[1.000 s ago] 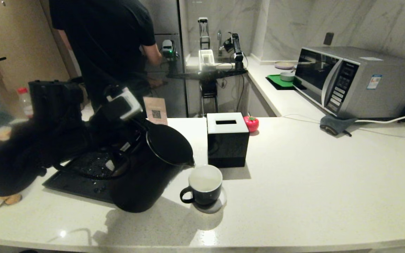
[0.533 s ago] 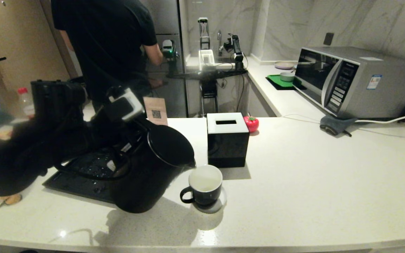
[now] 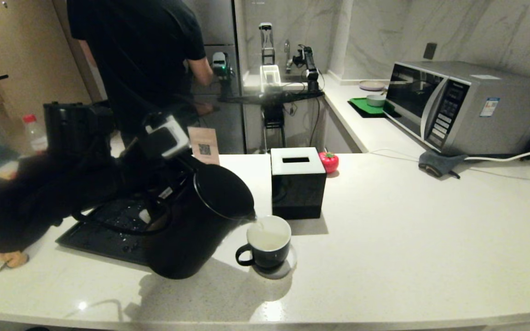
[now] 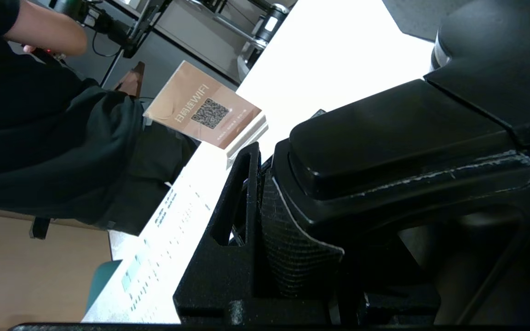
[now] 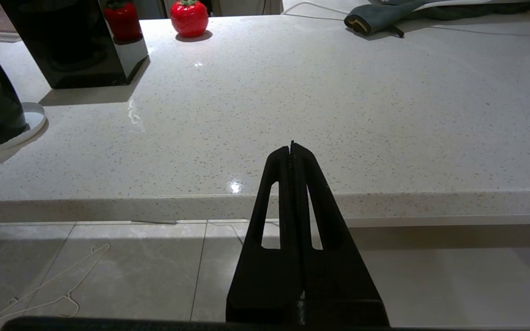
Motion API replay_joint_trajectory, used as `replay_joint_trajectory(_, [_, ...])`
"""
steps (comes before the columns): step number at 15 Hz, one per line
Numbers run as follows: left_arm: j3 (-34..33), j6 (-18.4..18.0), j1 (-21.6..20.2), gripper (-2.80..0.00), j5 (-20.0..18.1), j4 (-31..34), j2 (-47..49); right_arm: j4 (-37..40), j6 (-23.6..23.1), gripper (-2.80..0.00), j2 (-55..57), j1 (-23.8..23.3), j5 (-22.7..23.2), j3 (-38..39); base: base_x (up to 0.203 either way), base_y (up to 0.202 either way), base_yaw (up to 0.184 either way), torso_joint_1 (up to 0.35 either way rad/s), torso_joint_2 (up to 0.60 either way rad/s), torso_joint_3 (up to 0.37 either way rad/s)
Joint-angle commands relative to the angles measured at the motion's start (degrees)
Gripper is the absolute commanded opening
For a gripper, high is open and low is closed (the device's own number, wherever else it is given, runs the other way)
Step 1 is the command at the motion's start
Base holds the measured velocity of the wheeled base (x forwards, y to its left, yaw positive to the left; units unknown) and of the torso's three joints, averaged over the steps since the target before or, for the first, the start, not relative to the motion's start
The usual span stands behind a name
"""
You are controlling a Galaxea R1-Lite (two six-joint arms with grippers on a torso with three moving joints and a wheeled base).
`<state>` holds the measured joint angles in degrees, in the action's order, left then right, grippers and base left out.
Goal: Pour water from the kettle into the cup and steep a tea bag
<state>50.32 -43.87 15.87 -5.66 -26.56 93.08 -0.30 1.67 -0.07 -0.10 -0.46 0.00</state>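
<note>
Over the cup point(image 3: 268, 241) | kettle point(image 3: 200, 216) tipped, spout at rim | left gripper point(image 4: 265, 220) fingers clamped on handle, largely hidden | right gripper point(image 5: 291, 149) fingers closed, off the table point(image 3: 407, 230) edge

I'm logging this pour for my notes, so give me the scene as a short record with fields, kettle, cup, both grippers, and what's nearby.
kettle: kettle tilted, spout over the rim of the cup
cup: upright on a pale coaster, handle toward the robot's left, some water inside
left gripper: left gripper shut on the kettle's handle
right gripper: right gripper shut, empty, parked off the counter's front edge
tea bag: not seen
nearby: black tissue box behind the cup, red tomato-shaped item beside it, black tray under the left arm
</note>
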Motion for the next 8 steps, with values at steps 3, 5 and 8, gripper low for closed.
replay_joint_trajectory(3, [0.2, -0.3, 0.6, -2.8, 0.4, 0.3, 0.0, 0.0, 0.0, -2.8, 0.1, 0.0, 0.0, 0.0, 0.0, 0.0, 0.0, 0.0, 0.0, 0.0])
replay_joint_trajectory(5, [0.6, -0.3, 0.7, -2.8, 0.5, 1.4, -0.1, 0.0, 0.0, -2.8, 0.1, 0.0, 0.0, 0.0, 0.0, 0.0, 0.0, 0.0, 0.0, 0.0])
replay_joint_trajectory(8, [0.7, -0.3, 0.6, -2.8, 0.4, 1.4, -0.1, 0.0, 0.0, -2.8, 0.1, 0.0, 0.0, 0.0, 0.0, 0.0, 0.0, 0.0, 0.0, 0.0])
